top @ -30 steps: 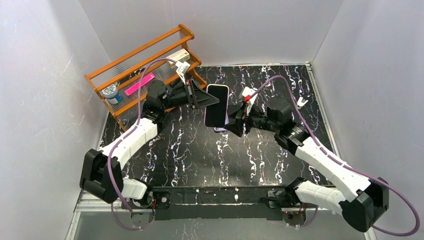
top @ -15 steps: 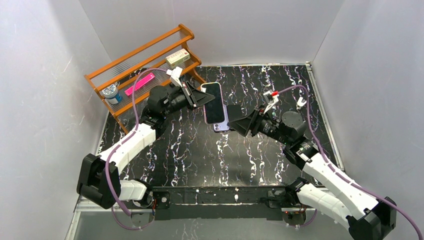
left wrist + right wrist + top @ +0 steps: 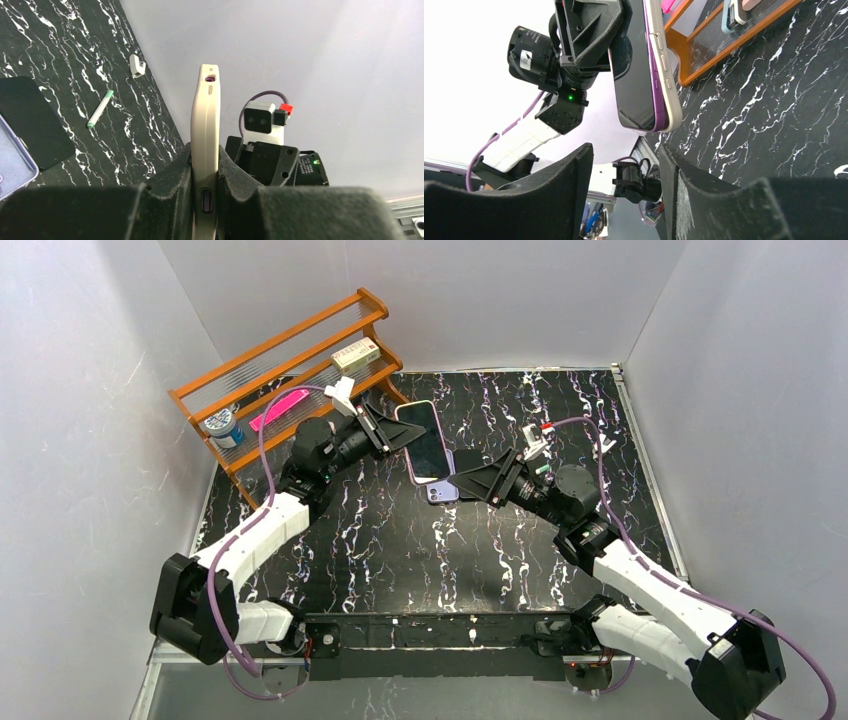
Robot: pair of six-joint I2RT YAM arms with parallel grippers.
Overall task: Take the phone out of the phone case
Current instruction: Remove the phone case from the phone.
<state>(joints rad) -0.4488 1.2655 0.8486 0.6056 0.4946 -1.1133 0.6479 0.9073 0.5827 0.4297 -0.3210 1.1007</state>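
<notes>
Now your right claw, jaws spread, has returned to the phone that your left claw clamps, nearer the worktop's far edge; the case remains on, though one long side of the phone is already out.

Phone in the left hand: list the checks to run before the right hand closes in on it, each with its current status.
1. Left hand shut on the phone: ok, it clamps both faces.
2. Right hand open: ok, spread wide.
3. Phone's free end facing the right hand's gap: ok, though not yet inside it.
4. Phone out of its case: not ok, only one purple edge is out of the cream case.
5. Clear of the wooden rack: ok, apart in the top view.
</notes>
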